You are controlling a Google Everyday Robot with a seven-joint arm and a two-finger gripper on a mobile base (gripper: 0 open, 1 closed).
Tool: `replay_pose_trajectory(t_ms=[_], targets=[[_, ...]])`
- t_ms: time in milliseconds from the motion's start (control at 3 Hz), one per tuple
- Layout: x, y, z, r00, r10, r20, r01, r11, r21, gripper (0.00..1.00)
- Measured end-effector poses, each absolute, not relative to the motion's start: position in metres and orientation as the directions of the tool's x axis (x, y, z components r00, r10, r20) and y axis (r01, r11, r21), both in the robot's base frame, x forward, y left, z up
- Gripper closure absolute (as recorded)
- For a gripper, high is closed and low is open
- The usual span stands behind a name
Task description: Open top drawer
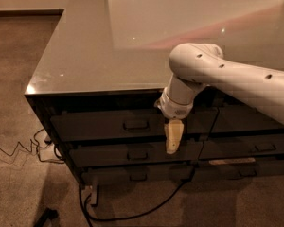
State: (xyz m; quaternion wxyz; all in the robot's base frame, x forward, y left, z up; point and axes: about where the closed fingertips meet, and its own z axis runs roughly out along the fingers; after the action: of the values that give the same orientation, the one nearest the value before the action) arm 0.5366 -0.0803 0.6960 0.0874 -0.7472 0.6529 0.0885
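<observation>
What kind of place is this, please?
Likely an office or lab: concrete floor, glossy-topped cabinet of dark drawers, loose cables. The pincer hangs before the top drawer, lower right of its handle.

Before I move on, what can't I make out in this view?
Camera view:
- top drawer: right part hidden behind the arm; inside hidden by its front.
- claw, hanging right of the handle: whether it touches anything is unclear from above.
- right-hand drawers: cut off by the edge.
</observation>
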Motion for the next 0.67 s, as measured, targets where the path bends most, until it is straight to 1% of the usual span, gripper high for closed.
replay_pose_trajectory(t_ms=[667], targets=[[0.5630,-0.0882,0.6843,0.042,-0.974,-0.221,-0.998,-0.031,-0.056,0.00]])
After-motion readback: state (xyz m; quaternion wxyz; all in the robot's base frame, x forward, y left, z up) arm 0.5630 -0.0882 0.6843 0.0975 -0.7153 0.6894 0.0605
